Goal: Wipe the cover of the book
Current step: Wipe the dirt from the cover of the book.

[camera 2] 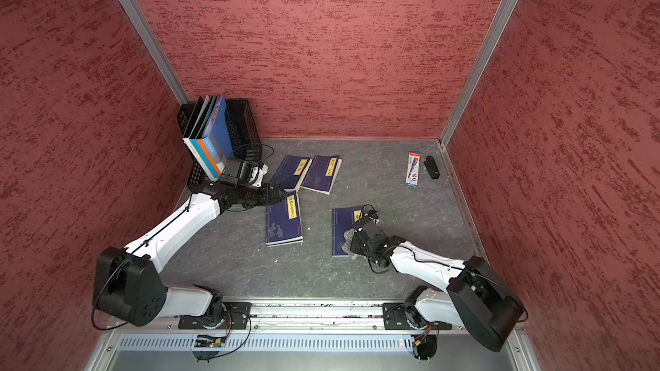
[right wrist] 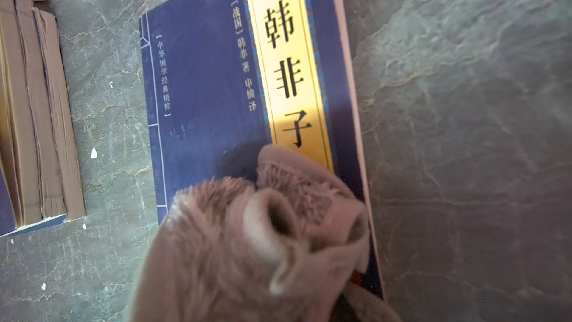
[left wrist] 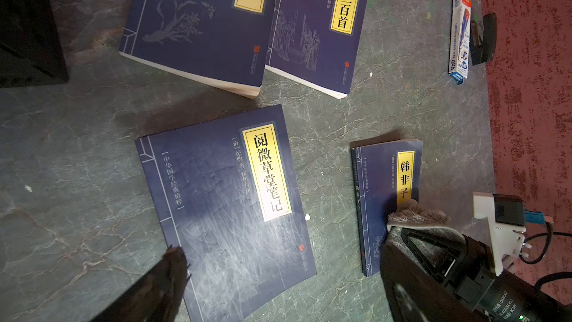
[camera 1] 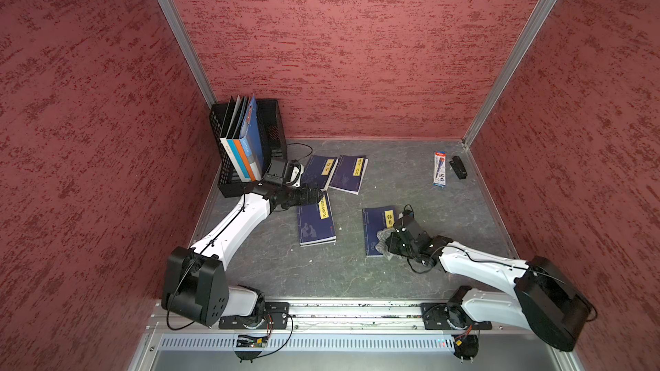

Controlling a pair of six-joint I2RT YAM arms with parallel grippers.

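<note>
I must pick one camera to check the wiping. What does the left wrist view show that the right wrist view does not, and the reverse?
Only the left wrist view: the covers of three other books, the small blue-and-white box and the black stapler. Only the right wrist view: the folds of the cloth close up, and page edges of other books seen from the side. Both: the cloth lying on one end of the cover of the book, and the grey table.
</note>
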